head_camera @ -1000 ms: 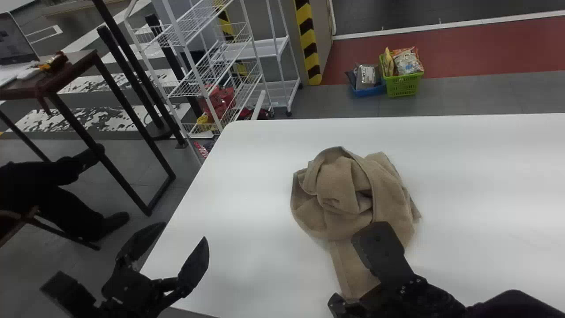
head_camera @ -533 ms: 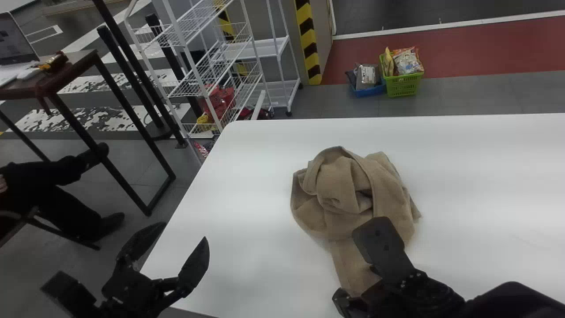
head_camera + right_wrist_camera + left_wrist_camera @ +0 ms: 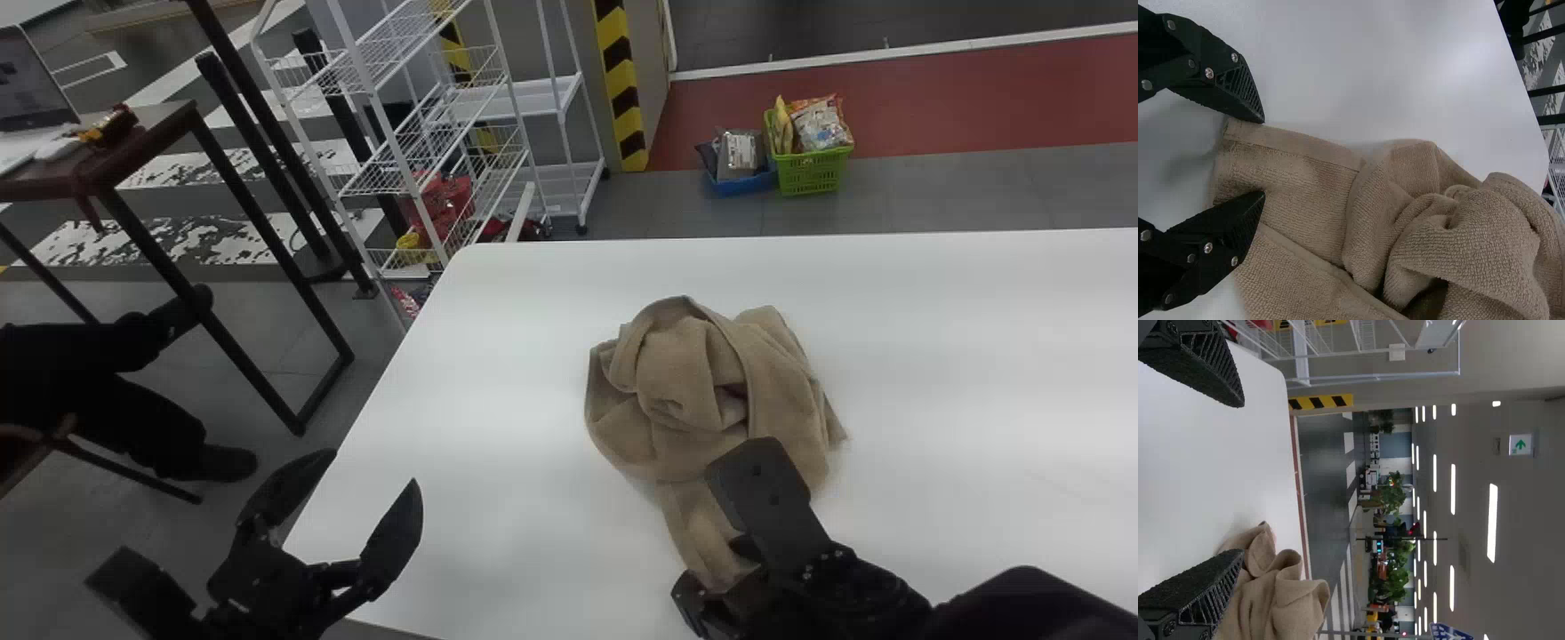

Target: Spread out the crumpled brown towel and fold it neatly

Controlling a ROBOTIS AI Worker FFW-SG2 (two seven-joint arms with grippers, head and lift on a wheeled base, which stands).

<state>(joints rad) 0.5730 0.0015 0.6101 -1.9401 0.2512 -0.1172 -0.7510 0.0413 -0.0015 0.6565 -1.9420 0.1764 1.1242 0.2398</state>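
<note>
The crumpled brown towel lies bunched on the white table, with a flatter strip trailing to the near side. At that strip's near end is my right gripper. In the right wrist view, my right gripper is open, its fingers apart at the two sides of the hemmed end of the towel; cloth lies between them. My left gripper is parked open over the table's left edge, away from the cloth. In the left wrist view, the towel is beyond one finger of the open left gripper.
The white table has its left edge under my left gripper. Past that edge stand a white wire rack and a dark side table. A green basket and a blue one sit on the floor behind.
My right gripper first moved slightly away from the near edge, then a little left. The towel's near end has drawn in narrower at its fingers. The left gripper stayed still.
</note>
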